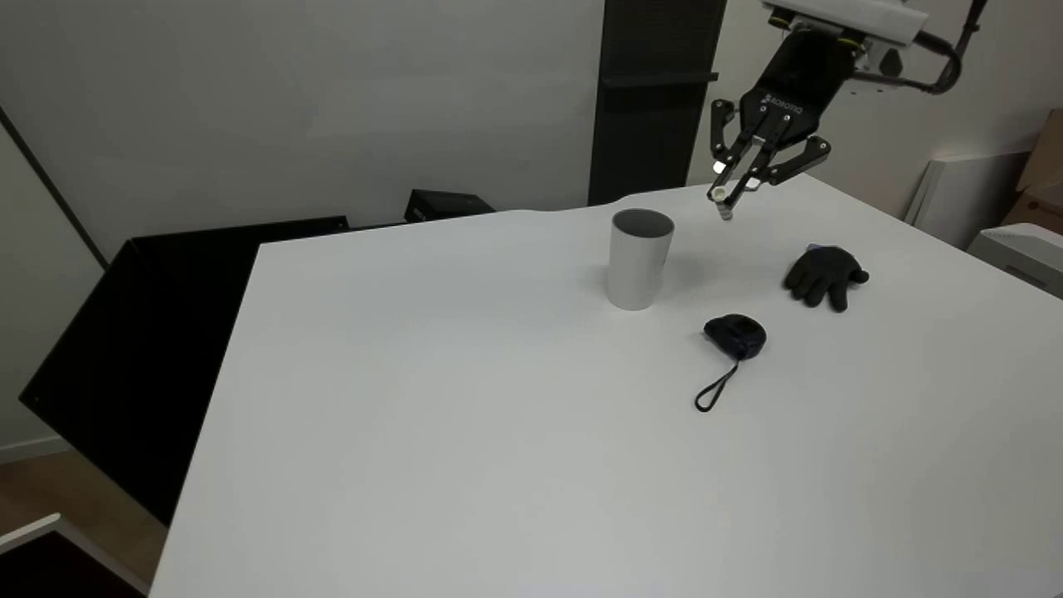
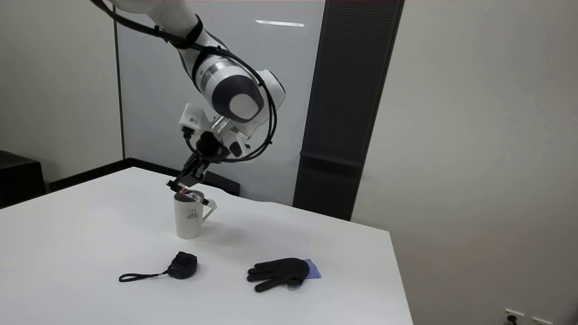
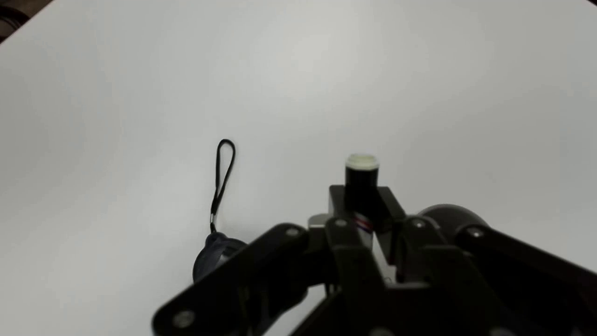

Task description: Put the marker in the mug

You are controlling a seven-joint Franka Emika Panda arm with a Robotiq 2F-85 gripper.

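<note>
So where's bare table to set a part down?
In an exterior view, the biggest patch is table from its left edge to the mug and tape measure, plus the foreground. Crowded: around mug, tape measure and glove, the gripper holding the marker nearby.

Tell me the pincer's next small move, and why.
I'd probably shift the pincer toward the mug: it already grips the marker, but in an exterior view it hangs off to one side of the mug's opening, not above it.

White mug [image 2: 186, 222], dark print; black glove [image 2: 280, 271]; marker [image 3: 361, 193] red-blue striped.
</note>
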